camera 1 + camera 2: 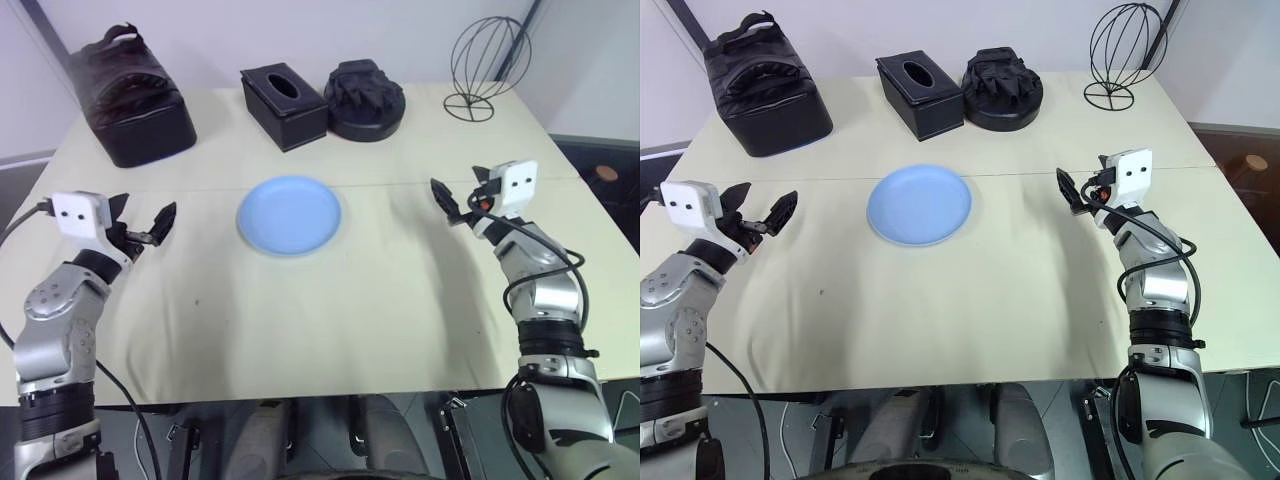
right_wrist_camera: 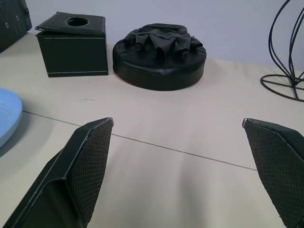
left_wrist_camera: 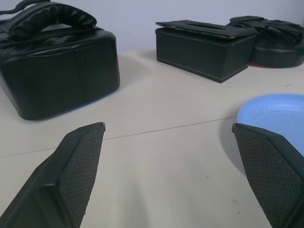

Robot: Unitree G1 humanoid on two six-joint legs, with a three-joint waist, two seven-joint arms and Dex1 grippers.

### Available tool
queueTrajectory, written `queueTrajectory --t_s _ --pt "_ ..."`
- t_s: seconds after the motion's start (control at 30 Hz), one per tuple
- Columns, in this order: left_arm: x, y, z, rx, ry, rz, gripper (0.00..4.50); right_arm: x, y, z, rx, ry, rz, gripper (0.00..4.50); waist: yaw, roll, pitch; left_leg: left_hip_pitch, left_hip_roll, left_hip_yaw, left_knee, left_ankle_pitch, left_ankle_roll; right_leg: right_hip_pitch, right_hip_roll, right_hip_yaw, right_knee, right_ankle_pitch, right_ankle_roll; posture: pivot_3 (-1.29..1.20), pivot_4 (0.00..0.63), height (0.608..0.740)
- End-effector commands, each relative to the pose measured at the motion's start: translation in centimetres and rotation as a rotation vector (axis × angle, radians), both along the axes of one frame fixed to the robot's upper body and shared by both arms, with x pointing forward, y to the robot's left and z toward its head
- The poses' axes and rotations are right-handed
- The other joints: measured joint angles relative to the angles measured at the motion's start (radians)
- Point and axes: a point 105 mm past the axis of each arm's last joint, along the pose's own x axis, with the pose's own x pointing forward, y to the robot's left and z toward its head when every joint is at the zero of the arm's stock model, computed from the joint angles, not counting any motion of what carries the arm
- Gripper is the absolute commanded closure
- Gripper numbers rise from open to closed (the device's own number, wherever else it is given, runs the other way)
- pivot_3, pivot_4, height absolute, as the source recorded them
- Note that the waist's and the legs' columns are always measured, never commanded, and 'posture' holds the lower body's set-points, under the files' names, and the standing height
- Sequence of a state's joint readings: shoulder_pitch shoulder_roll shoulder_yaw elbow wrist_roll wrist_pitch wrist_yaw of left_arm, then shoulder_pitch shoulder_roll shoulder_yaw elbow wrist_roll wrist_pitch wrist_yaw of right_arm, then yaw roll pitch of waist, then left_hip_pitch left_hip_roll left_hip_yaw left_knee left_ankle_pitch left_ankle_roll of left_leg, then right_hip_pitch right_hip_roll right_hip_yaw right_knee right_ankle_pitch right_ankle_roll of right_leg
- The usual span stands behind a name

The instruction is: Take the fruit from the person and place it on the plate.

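The light blue plate (image 1: 290, 215) lies flat in the middle of the cream table, with nothing on it. My left gripper (image 1: 143, 218) hovers open over the table to the plate's left, pointing toward the far side. In the left wrist view its fingers (image 3: 80, 166) stand wide apart, and the plate's rim (image 3: 280, 111) shows beside them. My right gripper (image 1: 462, 190) hangs open to the plate's right, at about the same height. Its fingers (image 2: 85, 171) are spread with bare table between them. The fruit and the person are out of view.
Along the table's far side stand a black padded bag (image 1: 130, 100), a black tissue box (image 1: 285, 105), a round black ridged object (image 1: 365, 100) and a wire stand (image 1: 485, 65). The table's front edge runs beneath my arms.
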State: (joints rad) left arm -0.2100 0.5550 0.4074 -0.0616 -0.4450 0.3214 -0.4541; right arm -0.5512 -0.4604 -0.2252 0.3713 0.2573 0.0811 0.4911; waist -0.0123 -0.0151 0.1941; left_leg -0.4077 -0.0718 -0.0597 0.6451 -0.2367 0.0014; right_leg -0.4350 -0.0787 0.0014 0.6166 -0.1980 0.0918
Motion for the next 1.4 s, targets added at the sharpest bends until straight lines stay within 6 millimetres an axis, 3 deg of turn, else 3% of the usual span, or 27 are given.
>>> queueTrajectory --t_s 0.03,1.4 --pt "-0.3 -0.09 2.08 0.034 -0.078 -0.002 0.0 -0.14 -0.31 1.17 -0.007 -0.043 -0.006 0.04 0.0 0.0 0.0 0.0 0.0 0.0 0.0 0.0 0.0 0.0 0.0 0.0 0.0 0.0 0.0 0.0 0.15 0.74" --pt "-0.26 -0.27 2.22 0.019 -0.084 -0.01 0.0 -0.2 -0.33 1.12 -0.009 -0.041 -0.004 0.04 0.0 0.0 0.0 0.0 0.0 0.0 0.0 0.0 0.0 0.0 0.0 0.0 0.0 0.0 0.0 0.0 0.15 0.74"
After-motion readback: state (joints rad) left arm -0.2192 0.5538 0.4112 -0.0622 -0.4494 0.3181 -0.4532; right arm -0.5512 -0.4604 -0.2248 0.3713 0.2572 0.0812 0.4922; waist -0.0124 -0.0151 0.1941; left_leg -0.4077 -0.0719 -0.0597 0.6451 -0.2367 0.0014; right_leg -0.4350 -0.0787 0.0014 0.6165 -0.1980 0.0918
